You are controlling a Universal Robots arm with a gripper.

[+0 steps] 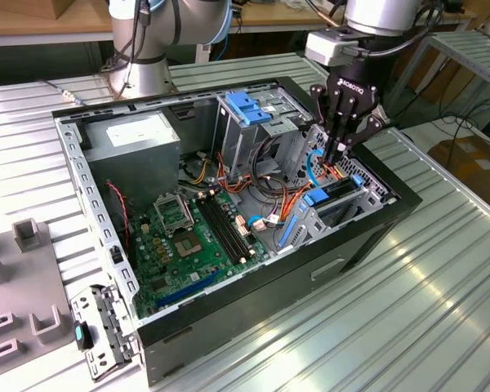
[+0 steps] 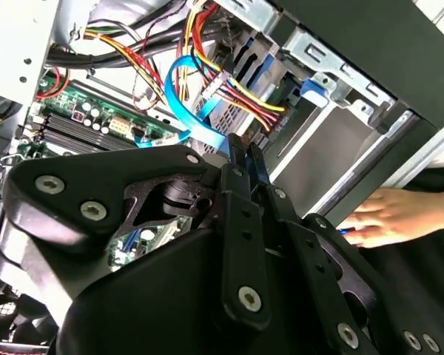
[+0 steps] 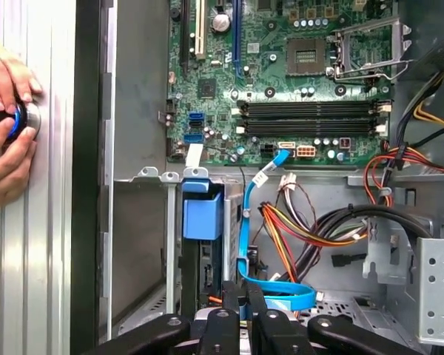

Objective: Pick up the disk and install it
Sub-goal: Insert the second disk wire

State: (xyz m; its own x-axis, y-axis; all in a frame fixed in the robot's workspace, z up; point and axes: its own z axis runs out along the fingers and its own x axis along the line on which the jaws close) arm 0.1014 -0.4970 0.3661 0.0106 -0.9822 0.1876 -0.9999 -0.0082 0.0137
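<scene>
A robotics lab: an opened computer case on a ribbed aluminium bench, cardboard boxes behind.

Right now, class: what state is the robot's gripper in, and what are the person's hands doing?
Gripper: jaws shut, low in the computer case, holding the blue cable.
Hands: on a small round object outside the case.

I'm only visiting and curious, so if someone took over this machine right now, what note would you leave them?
Gripper: fingers shut on the blue cable, poised over the drive bay at the exterior view's right of the open computer case.
Disk: on edge in that bay, blue carrier frame showing, right by the fingers.
Done: disk appears to be slotted in.
Left: full seating cannot be confirmed.
Note: a person's hands hold a small round object beside the case.
</scene>
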